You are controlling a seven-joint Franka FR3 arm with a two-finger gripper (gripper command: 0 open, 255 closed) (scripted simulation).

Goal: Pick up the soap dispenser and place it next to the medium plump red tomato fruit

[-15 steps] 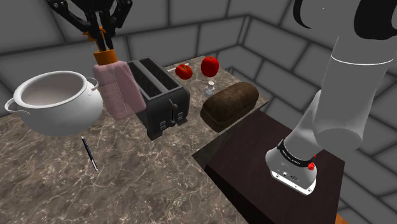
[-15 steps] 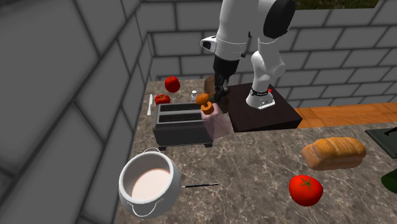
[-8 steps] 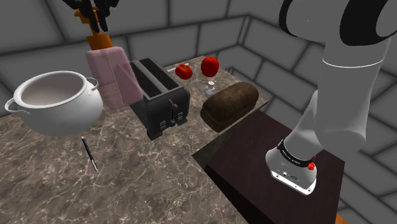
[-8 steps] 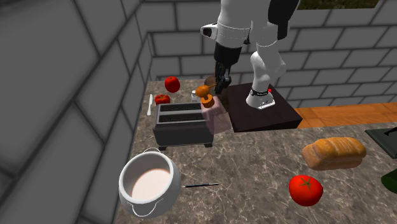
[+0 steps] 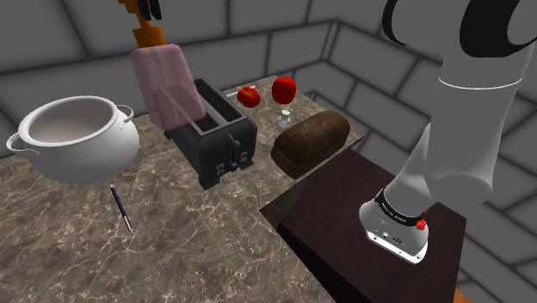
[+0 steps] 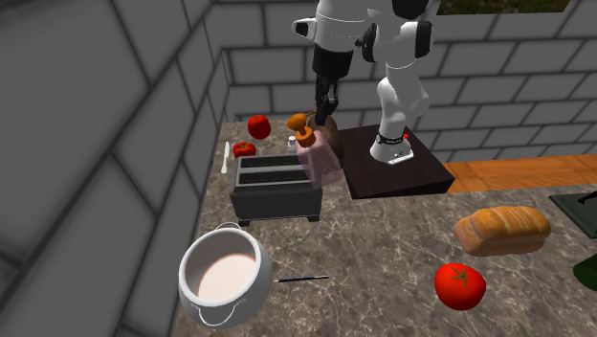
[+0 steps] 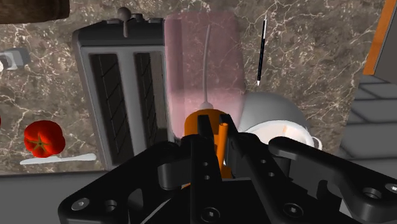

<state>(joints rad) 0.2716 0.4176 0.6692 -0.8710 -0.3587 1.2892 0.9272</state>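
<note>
The soap dispenser (image 5: pixel 169 85) has a translucent pink body and an orange pump. It hangs tilted in the air beside the black toaster (image 5: pixel 216 134). My gripper (image 5: pixel 147 10) is shut on the orange pump, and in the wrist view the black fingers (image 7: pixel 202 149) clasp it with the pink body (image 7: pixel 203 63) hanging beyond them. In the second exterior view the dispenser (image 6: pixel 320 159) is beside the toaster (image 6: pixel 276 188), under my gripper (image 6: pixel 321 111). A red tomato and a red apple sit behind the toaster. A larger red tomato (image 6: pixel 459 285) lies far off on the counter.
A white pot (image 5: pixel 74 138) stands at the shoulder view's left with a black pen (image 5: pixel 121 207) in front of it. A dark loaf (image 5: pixel 311 142) and a small shaker (image 5: pixel 282 119) lie beyond the toaster. A second, tan loaf (image 6: pixel 501 230) lies near the large tomato. Block walls close the corner.
The gripper has risen with the dispenser, carrying it up beside the toaster. The dispenser's body now swings tilted.
</note>
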